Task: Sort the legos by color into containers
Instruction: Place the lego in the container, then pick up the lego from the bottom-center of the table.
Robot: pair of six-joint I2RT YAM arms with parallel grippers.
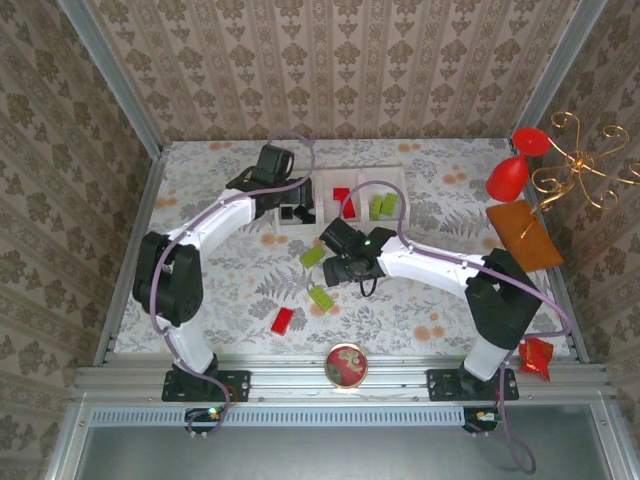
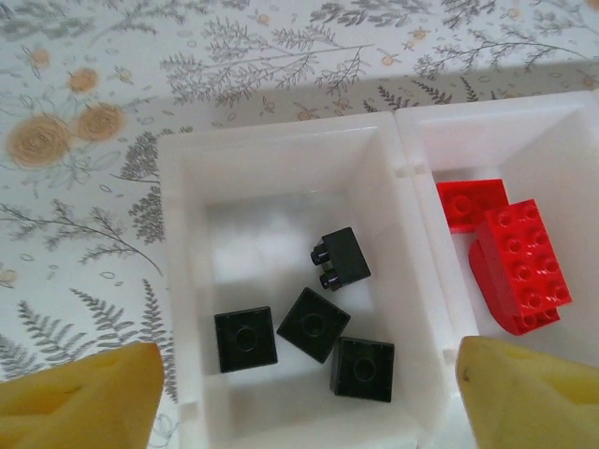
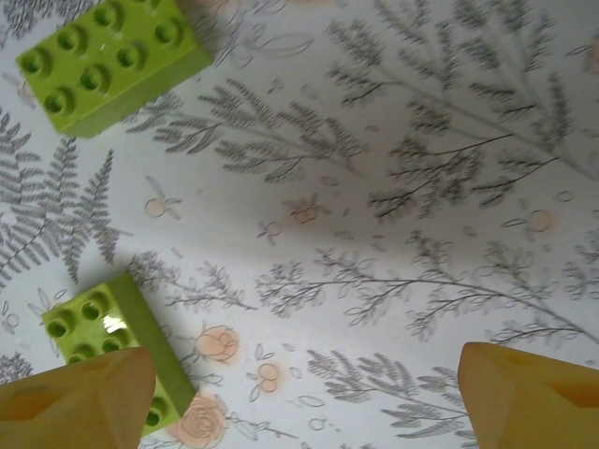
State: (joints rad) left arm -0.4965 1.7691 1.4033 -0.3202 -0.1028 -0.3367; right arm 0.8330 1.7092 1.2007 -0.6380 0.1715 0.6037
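Left pincer spread, black legos, white tray

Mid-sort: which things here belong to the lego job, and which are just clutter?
Job: divided white tray, black bricks, sorted red bricks, loose green bricks, loose red brick.
Clutter: round patterned dish, red goblet, gold wire ornament, brown pad.
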